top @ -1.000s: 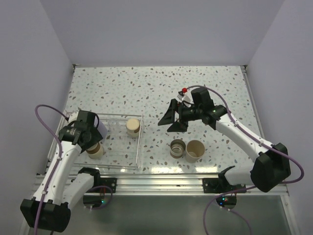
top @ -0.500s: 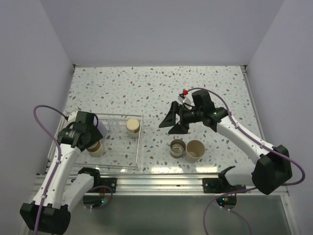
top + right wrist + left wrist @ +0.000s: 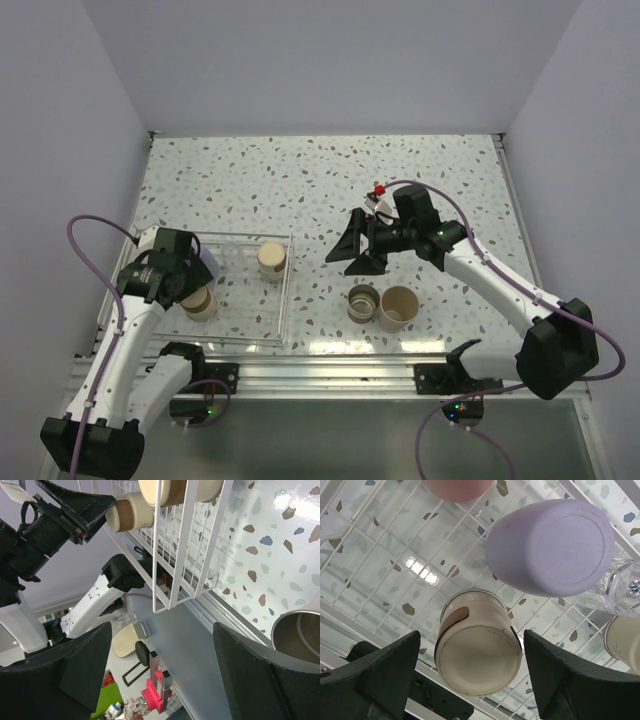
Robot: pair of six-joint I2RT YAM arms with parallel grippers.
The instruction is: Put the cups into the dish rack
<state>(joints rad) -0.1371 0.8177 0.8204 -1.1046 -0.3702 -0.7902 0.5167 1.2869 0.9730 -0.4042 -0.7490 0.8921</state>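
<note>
Your left hand (image 3: 471,645) is wide open around the banded cup (image 3: 480,665), with a gap on both sides and nothing gripped. The cup sits bottom-up on the wire grid of the dish rack (image 3: 380,555), near its front edge. Lift straight up. If you drift sideways, a finger clips the cup and tips it into the lavender cup (image 3: 552,545) just beside it, and the clear cup (image 3: 622,587) is next in line. A low exit can also snag a finger on the rack wires and drag the whole tray.

Your right hand (image 3: 345,252) is wide open and empty, hanging above the table (image 3: 300,180) between the rack and the two cups left outside. The metallic cup (image 3: 363,303) and the tan cup (image 3: 398,307) stand side by side, touching or nearly so. That's the main risk: there's no room for a finger between them, so a straight-down grab shoves one over or pinches both. Come in from the free sides. Smooth metal may slip.
</note>
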